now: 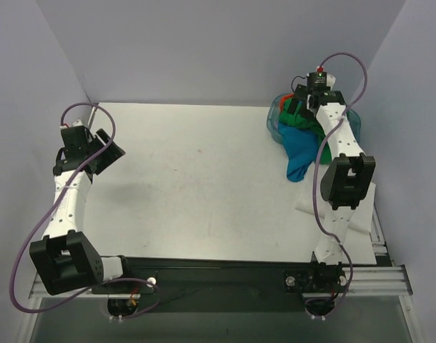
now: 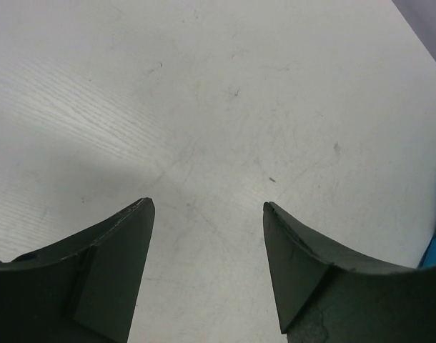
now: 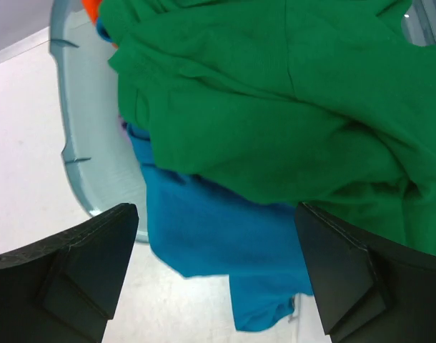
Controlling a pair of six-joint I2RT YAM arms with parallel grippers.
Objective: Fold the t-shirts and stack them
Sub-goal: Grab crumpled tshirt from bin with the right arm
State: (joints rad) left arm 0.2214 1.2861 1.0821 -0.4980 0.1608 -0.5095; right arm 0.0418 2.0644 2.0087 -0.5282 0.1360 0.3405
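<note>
A bright green t-shirt (image 3: 275, 107) lies crumpled on top of a turquoise blue t-shirt (image 3: 211, 243) in a pale blue basket (image 3: 96, 143) at the table's far right. The blue one (image 1: 301, 153) spills over the basket rim onto the table. A scrap of orange-red t-shirt (image 3: 93, 8) shows at the basket's back. My right gripper (image 3: 216, 207) hangs open just above the pile, its fingers either side of the blue and green cloth, holding nothing. My left gripper (image 2: 207, 204) is open over bare white table at the far left (image 1: 112, 152), far from the shirts.
The basket (image 1: 275, 118) sits in the back right corner against the purple-grey walls. A white sheet (image 1: 361, 207) lies at the table's right edge beside the right arm. The white tabletop (image 1: 204, 186) stretches between the two arms.
</note>
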